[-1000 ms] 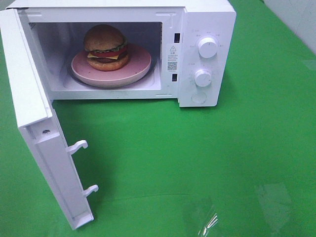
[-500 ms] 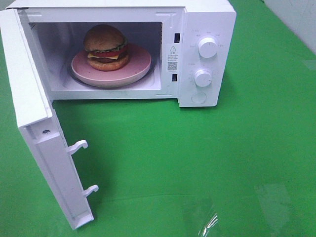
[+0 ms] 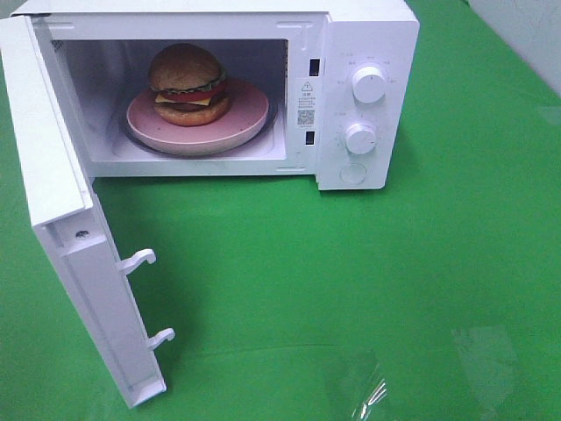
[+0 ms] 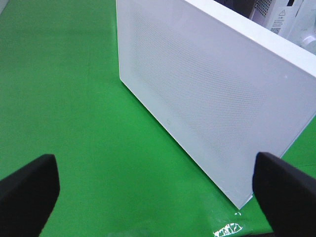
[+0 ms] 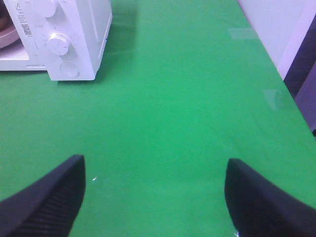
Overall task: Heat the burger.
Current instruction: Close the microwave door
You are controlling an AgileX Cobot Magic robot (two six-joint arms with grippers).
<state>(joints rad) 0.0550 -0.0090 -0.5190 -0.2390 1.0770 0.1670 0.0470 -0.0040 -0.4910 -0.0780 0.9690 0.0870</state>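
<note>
Nothing shifted on the bench (image 3: pixel 351 289) since a second ago, burger (image 3: pixel 187 83) on pink plate (image 3: pixel 250 112) inside white microwave (image 3: pixel 386 44), door (image 3: pixel 53 175) swung wide, left pincer (image 4: pixel 155 170) and right pincer (image 5: pixel 154 173) both spread apart, grasping nothing

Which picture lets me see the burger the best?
The exterior high view. There the burger sits in plain sight on the pink plate inside the open microwave. The left wrist view shows the outside of the door, and the right wrist view the knobs and green table; neither shows the burger.
</note>
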